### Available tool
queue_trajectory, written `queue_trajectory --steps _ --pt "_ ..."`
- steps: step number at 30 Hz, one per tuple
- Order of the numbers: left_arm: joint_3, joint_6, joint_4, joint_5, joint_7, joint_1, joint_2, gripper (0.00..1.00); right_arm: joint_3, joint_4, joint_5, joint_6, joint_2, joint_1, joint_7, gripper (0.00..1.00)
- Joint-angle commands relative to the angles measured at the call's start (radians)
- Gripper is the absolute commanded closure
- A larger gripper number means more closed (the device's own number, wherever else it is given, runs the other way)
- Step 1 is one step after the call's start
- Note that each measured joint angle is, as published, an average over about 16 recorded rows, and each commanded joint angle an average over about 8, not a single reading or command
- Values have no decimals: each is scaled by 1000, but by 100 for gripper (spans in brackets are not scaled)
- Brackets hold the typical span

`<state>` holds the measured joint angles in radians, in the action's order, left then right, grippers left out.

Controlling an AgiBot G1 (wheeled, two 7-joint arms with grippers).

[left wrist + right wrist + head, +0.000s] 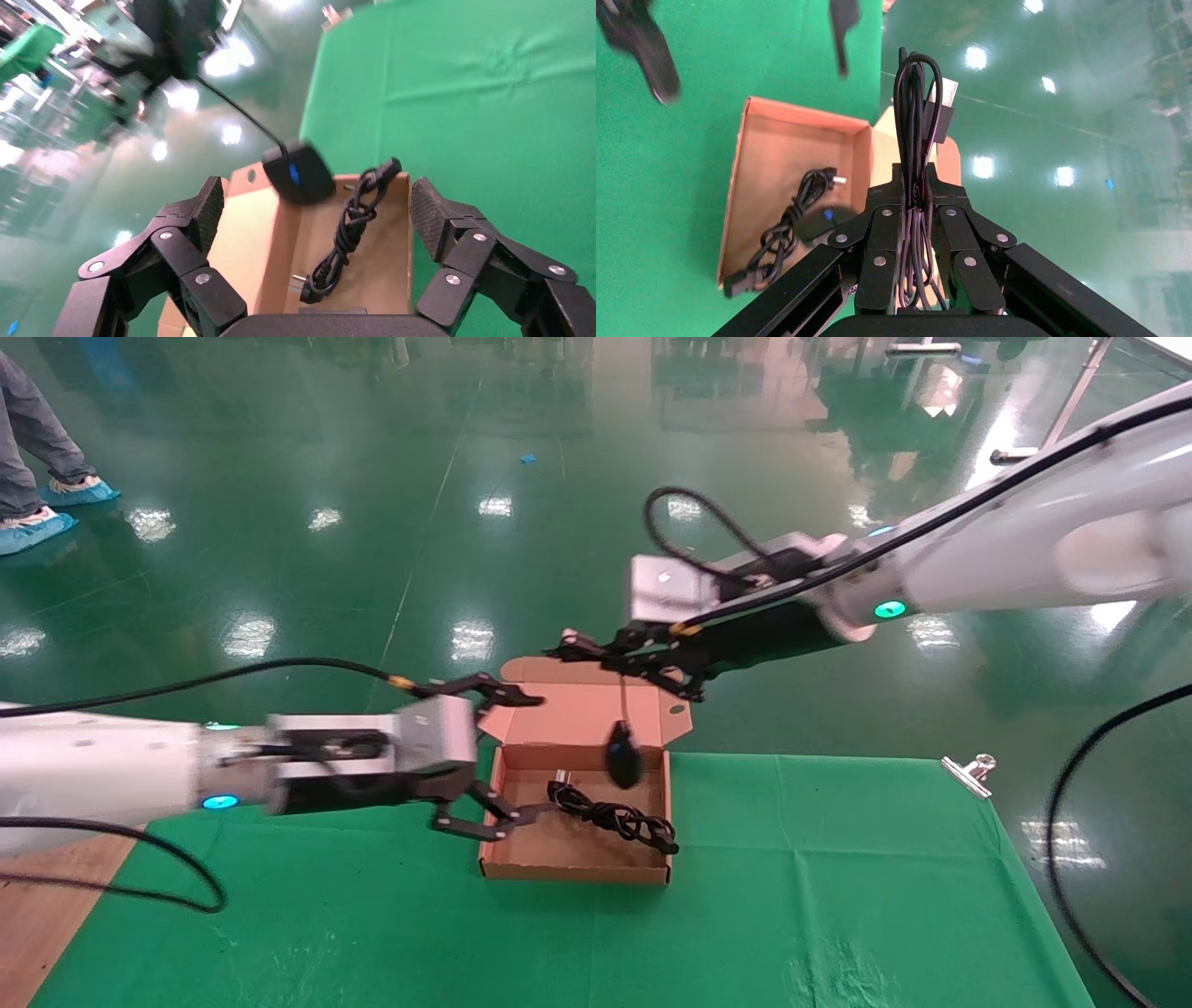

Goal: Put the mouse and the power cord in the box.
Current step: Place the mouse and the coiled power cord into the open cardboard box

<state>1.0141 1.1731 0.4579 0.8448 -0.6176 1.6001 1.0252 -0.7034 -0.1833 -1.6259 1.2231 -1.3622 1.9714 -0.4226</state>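
Power cord (615, 817) lies inside the box (577, 870): done. Mouse (621, 754) hangs by its thin cord just above the box, the cord bundle clamped in the right end effector (622, 658); release remains. Left end effector (507, 761) spread apart at the box's left wall.
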Motion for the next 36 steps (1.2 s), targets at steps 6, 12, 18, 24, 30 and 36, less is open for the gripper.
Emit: queue_trajectory --steps 6,12,18,24,30,36 --pt "-73 193 -102 -118 -92 -16 -99 0 -95 -225 33 -102 -17 -103 130 100" --pt "-96 306 -199 -155 -155 -30 -154 0 -235 -393 101 -289 -18 -179 237 100" --pt "-102 340 -289 -163 -197 -40 -173 0 -378 -481 165 -452 -16 -225 313 100" --pt "-101 352 -340 -161 -222 -42 -167 0 -500 -488 209 -532 -14 -259 367 100" --pt "-99 364 -367 -158 -235 -35 -158 0 -583 -444 234 -582 -10 -287 388 100" --pt "-97 372 -385 -156 -243 -30 -152 0 -632 -393 249 -611 -8 -303 376 96"
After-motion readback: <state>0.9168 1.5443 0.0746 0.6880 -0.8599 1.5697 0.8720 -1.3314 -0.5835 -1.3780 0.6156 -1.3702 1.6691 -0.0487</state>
